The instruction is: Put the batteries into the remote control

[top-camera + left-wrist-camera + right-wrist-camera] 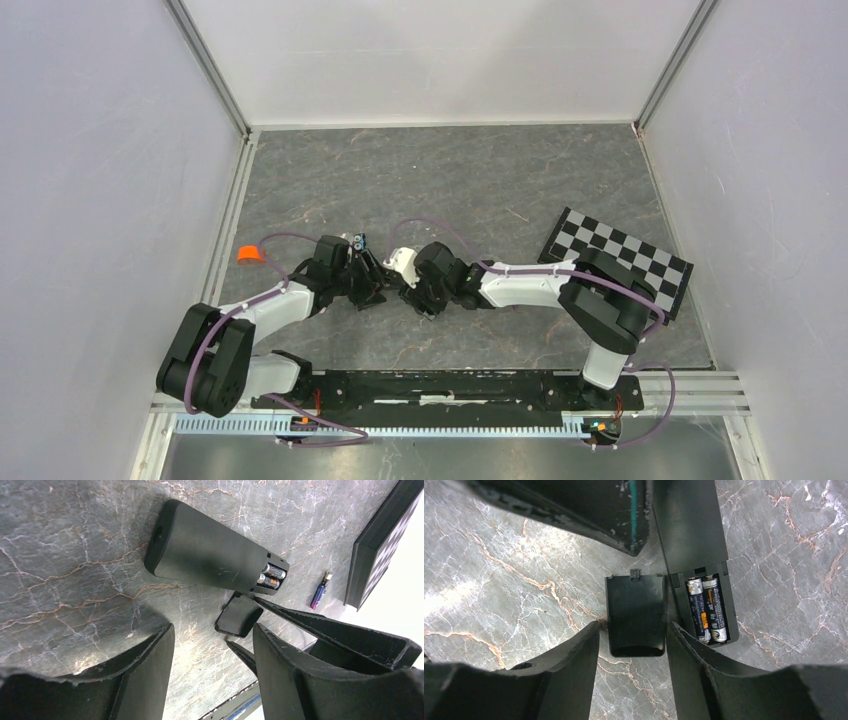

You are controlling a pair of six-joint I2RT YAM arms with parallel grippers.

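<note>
The black remote control lies on the marble table with its battery bay open. Two batteries sit side by side in the bay; they also show in the right wrist view. The loose black bay cover lies flat beside the bay. My right gripper is open, with its fingers on either side of the cover. My left gripper is open and empty, just short of the remote and the cover. A third battery lies loose on the table. From above, both grippers meet and hide the remote.
A checkerboard plate lies at the right, and the loose battery lies near its edge. A small orange object sits at the left by the wall rail. Walls enclose the table on three sides.
</note>
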